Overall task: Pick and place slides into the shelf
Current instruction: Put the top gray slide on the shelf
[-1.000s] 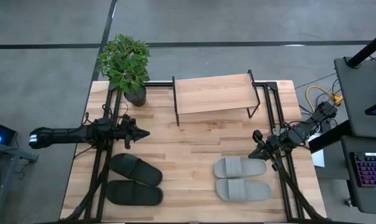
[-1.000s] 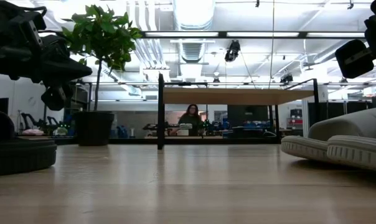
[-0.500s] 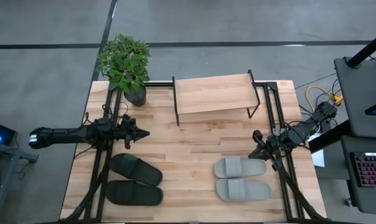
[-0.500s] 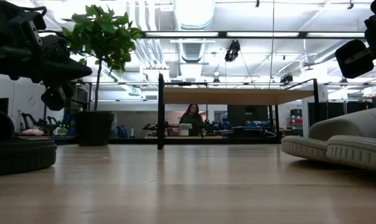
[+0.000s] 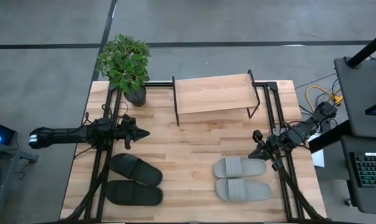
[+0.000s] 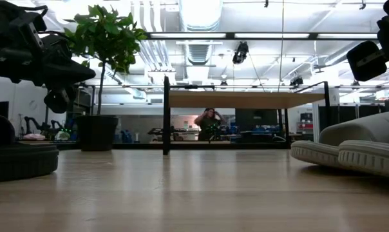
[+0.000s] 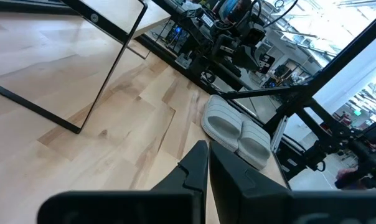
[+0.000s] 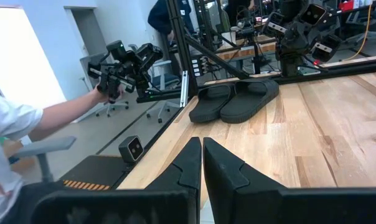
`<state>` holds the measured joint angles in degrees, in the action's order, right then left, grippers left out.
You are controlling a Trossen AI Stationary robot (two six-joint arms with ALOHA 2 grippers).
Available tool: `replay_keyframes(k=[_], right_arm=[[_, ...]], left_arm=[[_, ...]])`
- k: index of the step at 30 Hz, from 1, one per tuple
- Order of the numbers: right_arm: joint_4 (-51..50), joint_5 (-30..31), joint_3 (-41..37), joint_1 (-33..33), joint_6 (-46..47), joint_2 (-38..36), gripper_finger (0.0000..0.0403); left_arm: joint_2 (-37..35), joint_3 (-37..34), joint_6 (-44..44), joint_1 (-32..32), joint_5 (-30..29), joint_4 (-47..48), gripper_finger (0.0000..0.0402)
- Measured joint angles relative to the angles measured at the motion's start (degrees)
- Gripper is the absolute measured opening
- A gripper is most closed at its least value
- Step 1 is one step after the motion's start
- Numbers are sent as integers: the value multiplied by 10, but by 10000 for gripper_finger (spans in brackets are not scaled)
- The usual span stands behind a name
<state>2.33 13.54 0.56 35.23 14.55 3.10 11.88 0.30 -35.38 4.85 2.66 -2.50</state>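
Observation:
Two black slides (image 5: 135, 179) lie side by side, soles down, on the table's near left; the pair shows again as the black slides (image 8: 235, 101) in the right wrist view. Two light grey slides (image 5: 241, 178) lie at the near right, also seen as grey slides (image 7: 235, 129). The shelf (image 5: 214, 93), a wooden plank on a thin black frame, stands on the table at the far middle. My left gripper (image 5: 144, 133) is shut and hovers at the left, above the black pair's far side. My right gripper (image 5: 254, 135) is shut at the right, just beyond the grey pair.
A potted plant (image 5: 126, 65) stands at the table's far left corner, beside the shelf. Black frame rails (image 5: 104, 162) run along both table sides. Bare wood lies between the two pairs. A person's arm (image 8: 63, 118) holding a control device shows beyond the table.

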Motion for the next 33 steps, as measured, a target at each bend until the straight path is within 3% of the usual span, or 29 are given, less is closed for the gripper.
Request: replay_keyframes(k=[6, 13, 24, 33], right_arm=[[0, 0, 0, 0, -1, 0, 9], [5, 30, 0, 0, 0, 0, 9], [53, 51, 0, 0, 33, 0, 9], [74, 75, 0, 0, 160, 1, 13]], left_arm=[[0, 0, 12, 0, 0, -1, 0], [0, 0, 163, 0, 27, -18, 0], [7, 0, 298, 0, 31, -33, 0], [8, 0, 404, 0, 72, -150, 0]])
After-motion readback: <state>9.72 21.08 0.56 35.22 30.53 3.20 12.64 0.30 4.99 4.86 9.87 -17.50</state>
